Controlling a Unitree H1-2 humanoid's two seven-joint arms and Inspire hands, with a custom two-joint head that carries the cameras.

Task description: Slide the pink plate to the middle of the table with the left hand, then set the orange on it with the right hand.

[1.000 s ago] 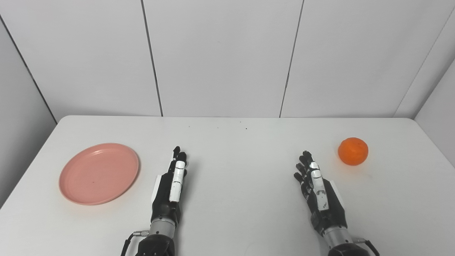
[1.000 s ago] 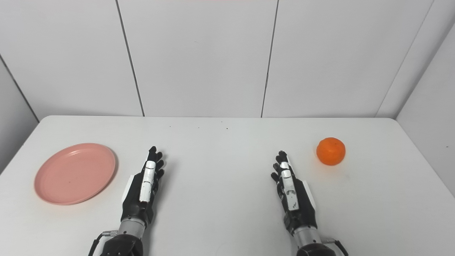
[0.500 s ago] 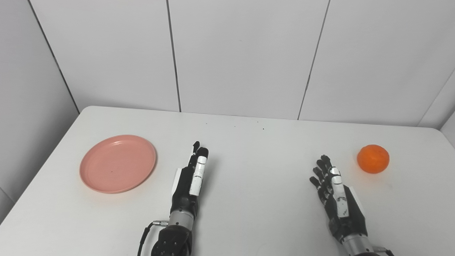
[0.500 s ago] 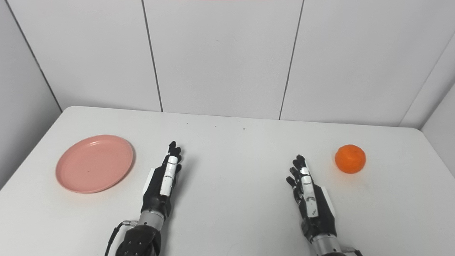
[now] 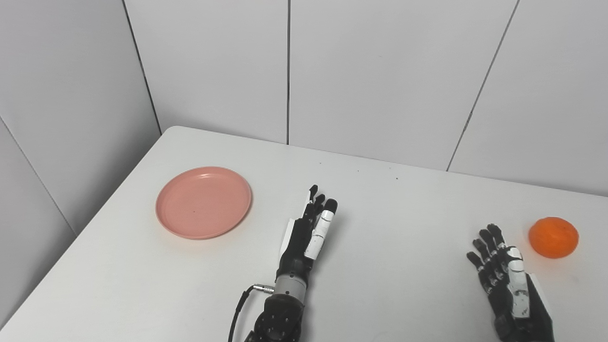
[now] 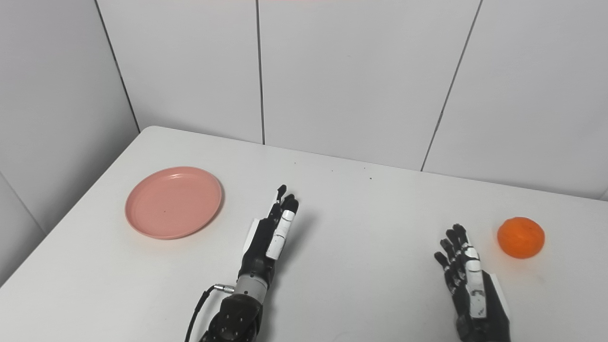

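The left hand (image 5: 308, 232) lies empty with fingers extended on the desk (image 5: 394, 223), just right of the pink plate (image 5: 204, 202). The right hand (image 5: 510, 285), also spread and empty, lies near the orange (image 5: 553, 237). A glancing push could tip the plate's shallow rim or drive it off-line; a nudged orange may roll.

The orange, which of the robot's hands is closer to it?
The right hand. It lies open on the table, just in front and to the left of the orange, not touching it. The left hand is far off, over by the pink plate.
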